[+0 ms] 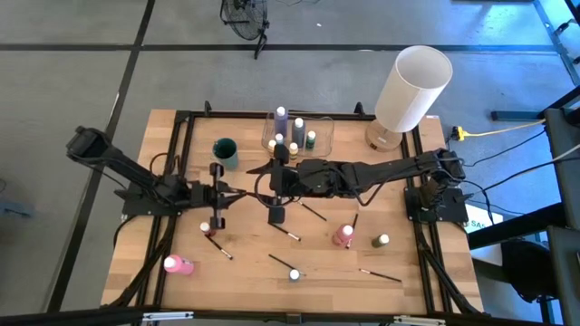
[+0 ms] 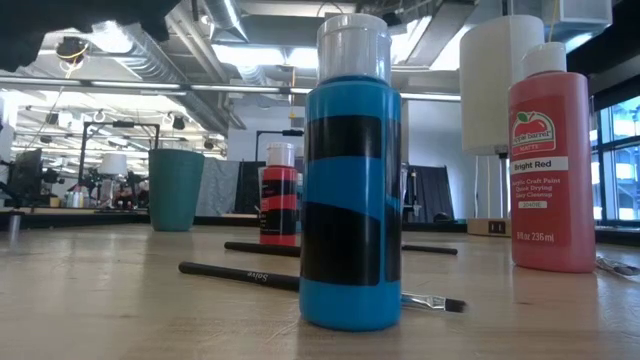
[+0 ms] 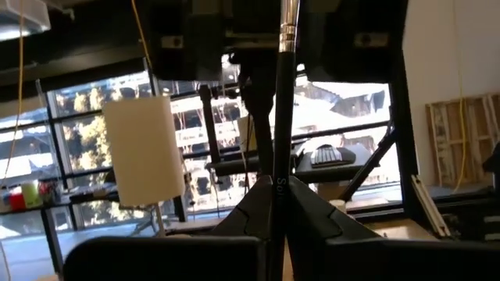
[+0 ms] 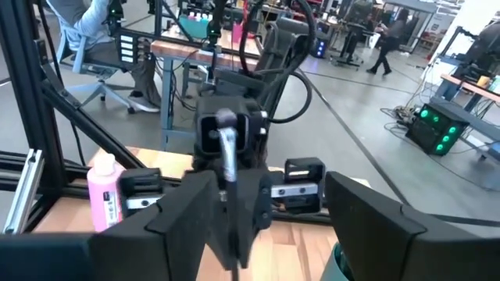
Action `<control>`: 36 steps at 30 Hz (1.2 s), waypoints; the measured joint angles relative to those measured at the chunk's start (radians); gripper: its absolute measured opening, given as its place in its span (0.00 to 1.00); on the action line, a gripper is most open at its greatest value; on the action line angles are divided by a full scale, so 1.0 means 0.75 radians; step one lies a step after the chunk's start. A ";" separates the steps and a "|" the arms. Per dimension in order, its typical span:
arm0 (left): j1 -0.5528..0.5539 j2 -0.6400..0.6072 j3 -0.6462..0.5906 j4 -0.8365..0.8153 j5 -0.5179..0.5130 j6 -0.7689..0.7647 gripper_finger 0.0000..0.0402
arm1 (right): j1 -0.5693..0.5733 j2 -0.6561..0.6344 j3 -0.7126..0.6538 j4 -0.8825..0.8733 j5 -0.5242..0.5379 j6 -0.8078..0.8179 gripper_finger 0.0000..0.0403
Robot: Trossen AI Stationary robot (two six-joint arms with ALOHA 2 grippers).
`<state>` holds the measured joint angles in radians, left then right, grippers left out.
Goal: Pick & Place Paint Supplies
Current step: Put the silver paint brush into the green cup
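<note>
My left gripper (image 3: 275, 199) hangs above the table's middle left (image 1: 237, 193), shut on a thin dark-handled paintbrush (image 3: 280, 117). The brush's silver ferrule end (image 4: 226, 140) points at my right gripper (image 4: 269, 191). That gripper is open over the table's middle (image 1: 258, 186), with a finger on either side of that end and clear of it. On the table stand two pink bottles (image 1: 177, 264) (image 1: 343, 235), a green one (image 1: 381, 241) and a blue one (image 2: 350, 200). Loose brushes (image 1: 288, 234) lie flat. Neither gripper shows in the low view. My left gripper pinches the brush's dark handle (image 3: 276, 176) between its two fingers. The fingers come about level from the table's left. The brush runs on past the fingertips toward my right gripper and is lifted clear of the table.
A clear container (image 1: 317, 143) holding several bottles sits at the far middle, with a teal cup (image 1: 225, 152) to its left. A large white cylinder (image 1: 412, 86) stands at the far right. More brushes (image 1: 381, 274) lie near the front edge. People move in the room beyond.
</note>
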<state>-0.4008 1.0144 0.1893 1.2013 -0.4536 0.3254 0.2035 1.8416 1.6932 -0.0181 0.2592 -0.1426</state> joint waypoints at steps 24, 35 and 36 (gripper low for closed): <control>0.002 0.092 -0.001 0.083 0.001 -0.056 0.03 | 0.001 0.000 0.000 -0.075 -0.012 -0.005 0.61; 0.002 0.094 -0.001 0.081 0.001 -0.046 0.03 | -0.001 0.000 0.000 -0.081 -0.012 0.001 0.61; 0.002 0.094 -0.001 0.081 0.001 -0.046 0.03 | -0.001 0.000 0.000 -0.081 -0.012 0.001 0.61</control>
<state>-0.3996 1.0851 0.1883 1.2617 -0.4526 0.2909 0.2028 1.8416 1.6932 -0.0792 0.2504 -0.1421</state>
